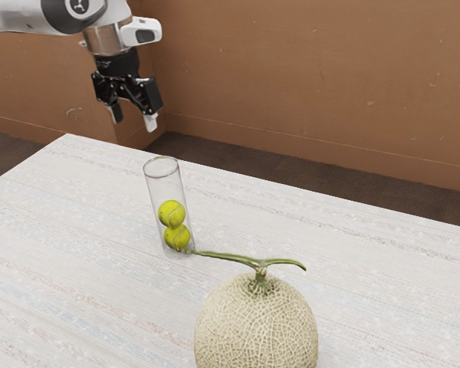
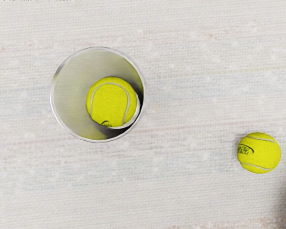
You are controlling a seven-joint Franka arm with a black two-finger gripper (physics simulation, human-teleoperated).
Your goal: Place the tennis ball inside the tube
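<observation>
Between both views, we count three round, yellow-green tennis balls (image 1: pixel 171 214): two in one clear, cylindrical tube (image 1: pixel 165 188) and one loose ball (image 2: pixel 259 152) outside it. We also count one round, beige melon (image 1: pixel 257 330) with netted rind, one curved green stem (image 1: pixel 259 265) and one pale, faintly striped bench (image 1: pixel 84 230).

facing the arm, the exterior view slants down across the table (image 1: pixel 77 307) toward the brown wall (image 1: pixel 314 77) — melon (image 1: pixel 257 330) close, tube (image 1: pixel 166 186) farther off. the wrist view looks steeply down from the gripper (image 1: pixel 134 123), into the tube — both views share tube and tabletop.
</observation>
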